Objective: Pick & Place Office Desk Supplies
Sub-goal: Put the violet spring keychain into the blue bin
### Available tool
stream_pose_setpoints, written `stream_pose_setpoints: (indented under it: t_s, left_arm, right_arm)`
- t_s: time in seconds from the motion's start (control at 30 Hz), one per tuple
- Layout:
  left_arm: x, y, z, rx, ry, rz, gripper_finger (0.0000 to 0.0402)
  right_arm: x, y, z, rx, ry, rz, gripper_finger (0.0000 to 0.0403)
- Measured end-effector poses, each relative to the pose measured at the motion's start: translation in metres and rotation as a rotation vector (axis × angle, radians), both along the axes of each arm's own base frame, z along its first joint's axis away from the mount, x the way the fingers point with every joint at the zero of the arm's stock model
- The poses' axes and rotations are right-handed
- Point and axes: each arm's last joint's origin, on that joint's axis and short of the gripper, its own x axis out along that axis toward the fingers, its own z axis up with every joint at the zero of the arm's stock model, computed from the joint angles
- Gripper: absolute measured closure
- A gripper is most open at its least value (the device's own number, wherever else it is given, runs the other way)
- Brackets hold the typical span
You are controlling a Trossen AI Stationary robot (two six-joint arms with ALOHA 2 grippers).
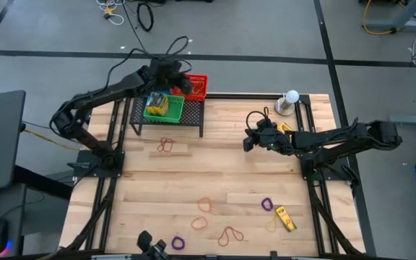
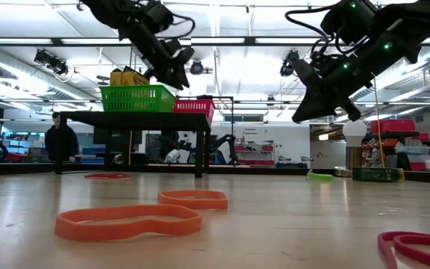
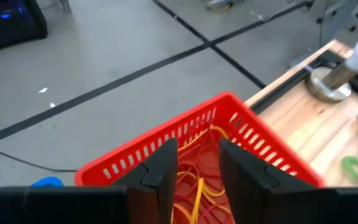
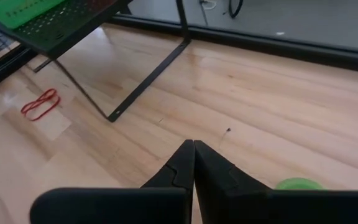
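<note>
Lying nearest the front edge of the wooden surface (image 1: 215, 173) are a purple rubber band (image 1: 178, 243), a brown double loop (image 1: 230, 234) and an orange rubber band (image 1: 199, 222). Just beyond them lie another orange band (image 1: 206, 204), a second purple band (image 1: 267, 204) and, to its right, a yellow crayon box (image 1: 286, 217), flat and at a slant. In the low view two orange bands (image 2: 128, 221) lie in the foreground, with a red loop at the frame's right edge.

Farther back, left of centre, a red rubber band (image 1: 166, 145) lies just in front of a black mesh stand (image 1: 166, 115). The right pincer (image 1: 249, 141) hangs above the bare middle of the surface, its fingers (image 4: 192, 163) pressed together and holding nothing; a green band (image 4: 297, 184) lies close by it in the right wrist view.

On the stand sit a green basket (image 1: 164, 107), with yellow crayon boxes inside, and next to it a red basket (image 1: 198, 87). The left pincer (image 1: 183, 85) is over the red basket, fingers (image 3: 166, 171) parted with a clear gap and nothing between them; yellow and orange bands (image 3: 199, 186) lie inside the basket below.

At the far right corner stands a white ball on a round base (image 1: 289, 101). In the low view a person (image 2: 60, 142) is in the room behind.
</note>
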Motion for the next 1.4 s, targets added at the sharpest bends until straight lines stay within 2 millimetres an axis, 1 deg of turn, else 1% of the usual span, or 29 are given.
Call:
stream_pose_setpoints:
  t_s: [0.13, 0.27, 0.33, 0.43, 0.5, 0.63, 0.73, 0.83, 0.93, 1.03, 1.1, 1.23, 1.4]
  left_arm:
    - [-0.003, -0.013, 0.015, 0.061, -0.010, -0.049, 0.0277]
    - [0.001, -0.034, 0.027, 0.136, 0.009, -0.146, 0.0284]
    - [0.006, -0.047, 0.030, 0.158, 0.012, -0.235, 0.0296]
    - [0.014, -0.068, 0.029, 0.139, -0.026, -0.407, 0.0322]
    - [0.022, -0.083, 0.022, 0.130, -0.063, -0.513, 0.0346]
    - [0.031, -0.111, 0.003, 0.112, -0.130, -0.597, 0.0392]
    - [0.034, -0.131, -0.012, 0.108, -0.211, -0.622, 0.0394]
    - [0.035, -0.151, -0.026, 0.124, -0.266, -0.620, 0.0394]
    - [0.032, -0.166, -0.033, 0.143, -0.313, -0.612, 0.0395]
    - [0.028, -0.176, -0.040, 0.141, -0.344, -0.628, 0.0395]
    - [0.027, -0.181, -0.045, 0.136, -0.360, -0.640, 0.0395]
    - [0.021, -0.185, -0.064, 0.122, -0.394, -0.660, 0.0393]
    - [0.006, -0.186, -0.092, 0.088, -0.451, -0.643, 0.0393]
  right_arm:
    - [0.000, -0.001, 0.000, -0.017, 0.001, -0.024, 0.0391]
    - [0.000, -0.001, 0.000, -0.024, 0.007, -0.020, 0.0391]
    - [0.000, -0.001, 0.000, -0.037, 0.019, -0.010, 0.0391]
    - [0.000, -0.001, 0.000, -0.071, 0.051, 0.016, 0.0391]
    - [-0.001, -0.001, 0.000, -0.097, 0.067, 0.013, 0.0391]
    - [-0.001, -0.001, 0.001, -0.114, 0.073, -0.001, 0.0391]
    - [-0.001, -0.001, 0.001, -0.121, 0.086, 0.020, 0.0391]
    - [0.000, 0.000, 0.000, -0.114, 0.106, 0.098, 0.0391]
    - [0.001, 0.003, -0.001, -0.103, 0.113, 0.157, 0.0391]
    - [0.002, 0.007, 0.001, -0.092, 0.121, 0.195, 0.0391]
    - [0.005, 0.013, 0.007, -0.097, 0.141, 0.228, 0.0391]
    - [0.006, 0.022, 0.017, -0.110, 0.252, 0.279, 0.0391]
    - [0.005, 0.032, 0.031, -0.109, 0.360, 0.322, 0.0391]
